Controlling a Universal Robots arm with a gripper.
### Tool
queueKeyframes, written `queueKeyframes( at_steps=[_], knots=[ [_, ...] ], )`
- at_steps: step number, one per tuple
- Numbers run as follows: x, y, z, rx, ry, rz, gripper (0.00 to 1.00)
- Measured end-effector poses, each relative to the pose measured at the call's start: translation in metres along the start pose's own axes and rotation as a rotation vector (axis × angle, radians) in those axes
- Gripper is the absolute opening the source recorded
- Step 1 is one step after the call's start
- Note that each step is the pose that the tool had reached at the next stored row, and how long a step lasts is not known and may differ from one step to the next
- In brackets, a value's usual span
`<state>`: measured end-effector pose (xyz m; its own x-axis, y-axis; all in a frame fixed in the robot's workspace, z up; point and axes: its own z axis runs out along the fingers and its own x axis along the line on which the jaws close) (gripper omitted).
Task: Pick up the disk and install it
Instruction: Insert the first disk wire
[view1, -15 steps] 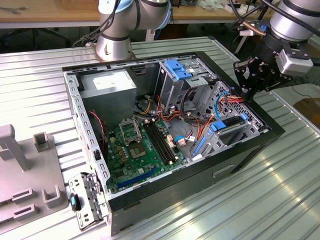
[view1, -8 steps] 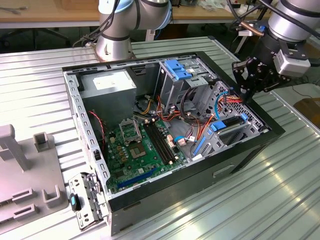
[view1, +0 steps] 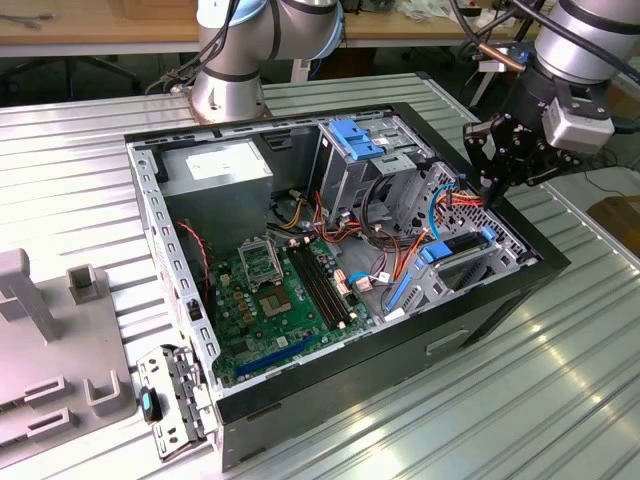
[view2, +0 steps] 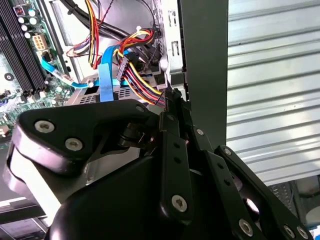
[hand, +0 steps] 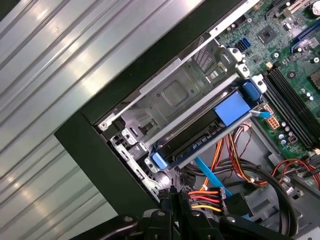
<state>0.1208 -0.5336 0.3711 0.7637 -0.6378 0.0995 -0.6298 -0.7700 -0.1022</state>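
The disk (view1: 458, 250), a dark flat drive with bright blue rails, lies in the grey drive bay at the open computer case's corner, on the exterior view's right. The first wrist view shows the disk (hand: 196, 140) sitting in the bay with a blue rail end at each side. My gripper (view1: 490, 190) hangs just above and behind that bay, by the case's black rim. Its thin black fingers are closed on something thin, most likely wires. In both wrist views the fingertips (hand: 168, 199) (view2: 172, 97) sit close to a bundle of red, orange and yellow wires (hand: 205, 200).
The open black case (view1: 520, 290) holds a green motherboard (view1: 275, 290), a grey power supply (view1: 215, 170) and a blue bracket (view1: 355, 135) atop a grey cage. Loose cables (view1: 400, 240) run beside the bay. A second arm's base (view1: 225, 90) stands behind; grey fixtures (view1: 60, 340) lie on the exterior view's left.
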Motion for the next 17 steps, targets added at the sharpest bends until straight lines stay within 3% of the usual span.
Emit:
queueKeyframes(
  at_steps=[9, 17],
  knots=[
    [-0.0007, 0.0006, 0.0015, -0.0114, 0.0118, 0.114, 0.17],
    [-0.0037, 0.0040, 0.0027, -0.0167, 0.0164, 0.162, 0.17]
  ],
)
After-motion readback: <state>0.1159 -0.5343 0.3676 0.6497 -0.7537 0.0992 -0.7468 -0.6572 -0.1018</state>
